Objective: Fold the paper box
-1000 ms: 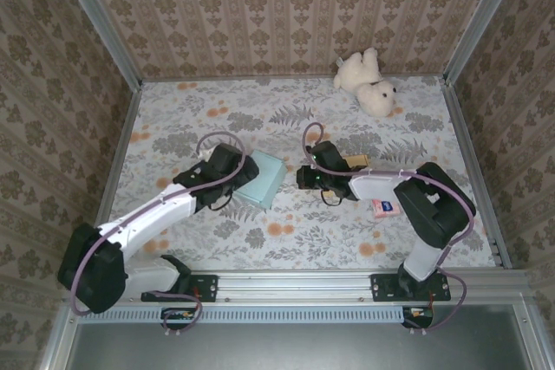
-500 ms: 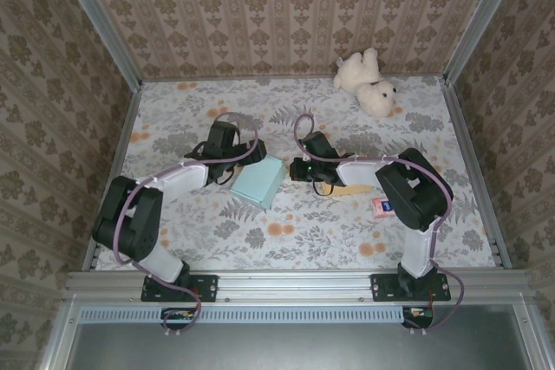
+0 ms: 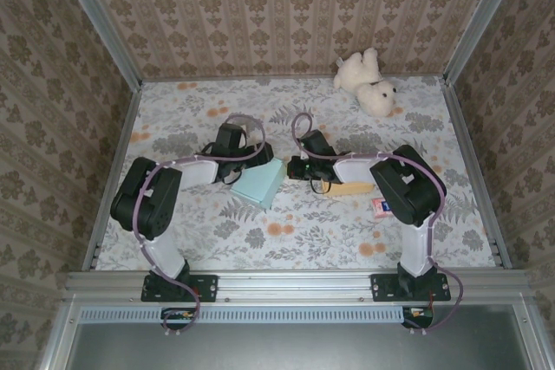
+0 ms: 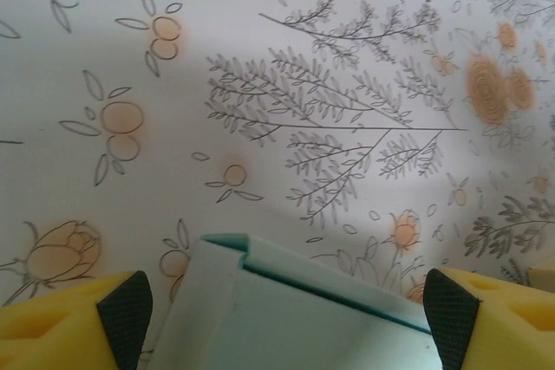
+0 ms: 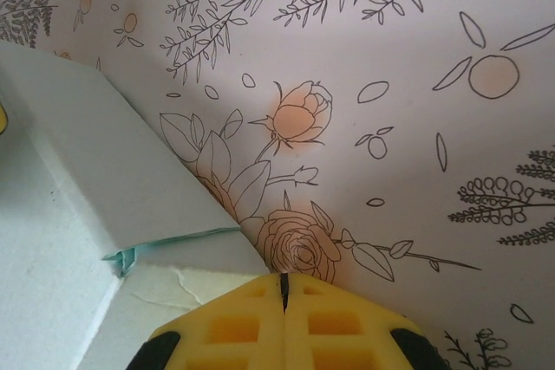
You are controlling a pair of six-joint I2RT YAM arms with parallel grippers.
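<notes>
Floral surface [image 3: 286, 240] carries the pale green paper box [image 3: 259, 183] at its middle. From its wrist, the left claw [image 4: 286, 305] gapes wide astride the box's edge. The right claw [image 5: 284, 288], pinched closed and empty, sits beside a corner. Overhead, a teddy bear [image 3: 368, 81] lies far back.

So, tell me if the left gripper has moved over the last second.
Yes. The left gripper has moved toward the far wall, away from the aluminium rail at the near edge, and now straddles the paper box at its far corner.
</notes>
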